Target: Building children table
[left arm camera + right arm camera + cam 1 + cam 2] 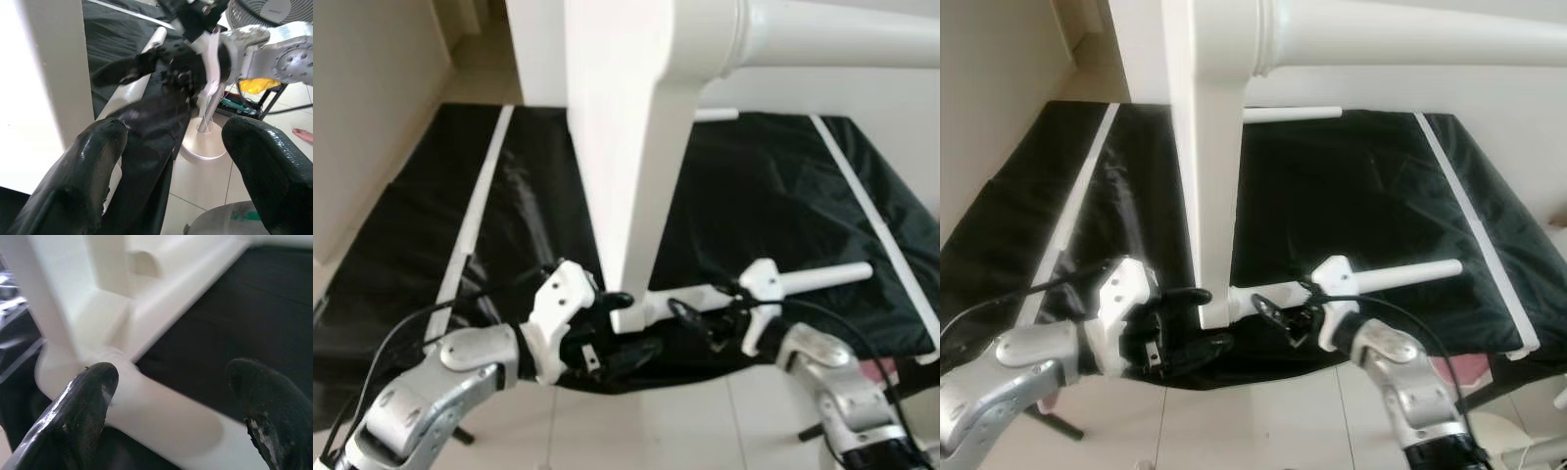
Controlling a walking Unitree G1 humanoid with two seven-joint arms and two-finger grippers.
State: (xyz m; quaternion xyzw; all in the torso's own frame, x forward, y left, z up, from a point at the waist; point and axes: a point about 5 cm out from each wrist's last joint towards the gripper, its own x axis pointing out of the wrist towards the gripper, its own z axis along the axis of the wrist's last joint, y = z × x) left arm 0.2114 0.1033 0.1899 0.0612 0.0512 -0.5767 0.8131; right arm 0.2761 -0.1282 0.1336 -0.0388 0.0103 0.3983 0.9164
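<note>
- The table frame (626, 147), a white piece of the children's table, is being stood upright on the black sheet (773, 196) spread over the work table (705, 431), its wide flat top rising up the middle of the head views and a round bar (832, 34) branching off near the top towards the robot's right.
- The foot of that top is being met at the sheet's near edge by a white rod (803, 281) lying flat and running off to the right; the rod is probably being lined up with a socket at the foot, which would explain why both arms are being kept so low and close.
- The left gripper (607, 328) is being held just beside the foot of the top, on its left, with fingers spread apart and nothing between them in the left wrist view; it is judged to be steadying the top rather than grasping it.
- The right gripper (176, 406) is being held around the rod near the joint, its fingers (85, 396) standing apart on either side of the rod, not yet pressed on it.
- Loose white strips (475, 211) are lying on the sheet to either side, well apart from both grippers.
</note>
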